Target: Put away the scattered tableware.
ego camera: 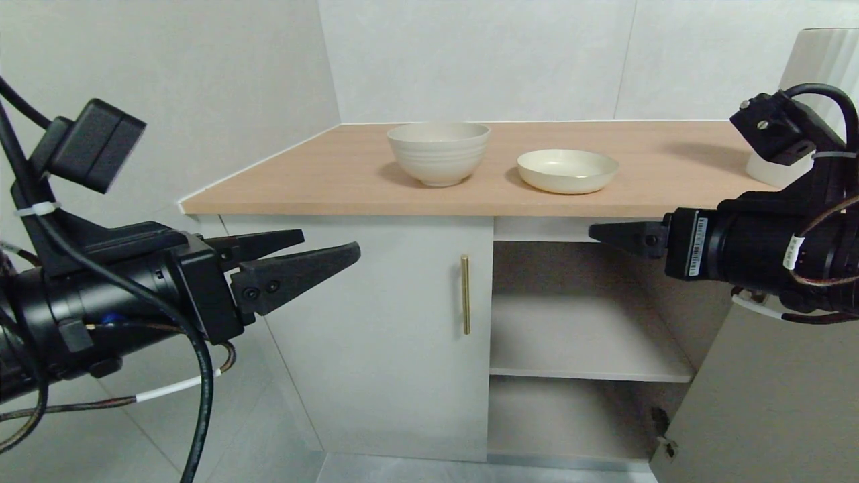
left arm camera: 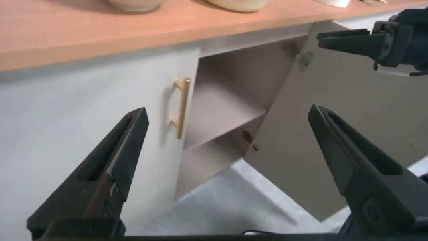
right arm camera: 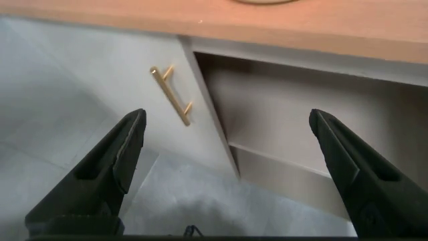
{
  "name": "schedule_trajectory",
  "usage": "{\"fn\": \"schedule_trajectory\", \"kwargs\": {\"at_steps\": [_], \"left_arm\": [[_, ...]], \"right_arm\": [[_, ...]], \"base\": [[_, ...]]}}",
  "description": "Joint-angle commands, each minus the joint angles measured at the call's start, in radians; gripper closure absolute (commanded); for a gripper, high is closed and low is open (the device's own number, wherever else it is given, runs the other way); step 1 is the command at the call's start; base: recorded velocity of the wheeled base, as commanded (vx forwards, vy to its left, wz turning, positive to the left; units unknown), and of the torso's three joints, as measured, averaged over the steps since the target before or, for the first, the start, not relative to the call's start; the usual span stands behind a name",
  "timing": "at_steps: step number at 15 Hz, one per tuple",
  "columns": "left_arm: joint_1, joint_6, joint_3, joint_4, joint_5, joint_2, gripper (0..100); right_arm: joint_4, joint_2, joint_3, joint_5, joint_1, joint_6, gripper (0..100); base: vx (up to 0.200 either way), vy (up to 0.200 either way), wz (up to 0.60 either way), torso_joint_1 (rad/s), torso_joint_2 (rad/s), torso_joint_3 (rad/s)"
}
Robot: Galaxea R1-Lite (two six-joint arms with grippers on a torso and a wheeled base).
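Head view first, and we have the bowl (ego camera: 439, 153) standing upright about midway along the surface (ego camera: 322, 181), between its back and front edges. The plate (ego camera: 567, 170) lies near it on the side toward the right edge, and the two do not touch. On the right, nearer the front edge, stands a white ribbed container (ego camera: 815, 64), partly hidden by the right arm.

Below the front edge we see the cabinet: its left door (ego camera: 382, 335) is closed, with the brass handle (ego camera: 465, 294) upright. Its right door (ego camera: 772, 402) is swung open, showing a bare shelf (ego camera: 584, 339).

We find the left end effector (ego camera: 330, 241) hanging out in front of the closed door, below the surface's front left corner, fingers spread apart and holding nothing. The right end effector (ego camera: 597, 232) sits level with the top of the open compartment; our right wrist view shows its fingers wide apart and holding nothing.
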Motion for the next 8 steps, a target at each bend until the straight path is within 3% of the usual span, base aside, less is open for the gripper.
{"fn": "schedule_trajectory", "kwargs": {"at_steps": [1, 5, 8], "left_arm": [[0.000, -0.001, 0.000, -0.001, 0.001, 0.004, 0], [0.000, -0.002, 0.000, 0.001, -0.001, 0.022, 0], [0.000, -0.002, -0.003, -0.001, -0.003, 0.045, 0]], "right_arm": [[-0.002, -0.002, 0.008, 0.001, 0.001, -0.007, 0], [-0.005, 0.000, 0.014, 0.001, 0.000, -0.009, 0], [-0.005, 0.000, 0.014, 0.001, 0.000, -0.009, 0]], "base": [[0.000, 0.000, 0.00, 0.000, 0.00, 0.000], [0.000, 0.000, 0.00, 0.058, -0.20, -0.216], [0.000, 0.000, 0.00, 0.123, -0.49, -0.315]]}}
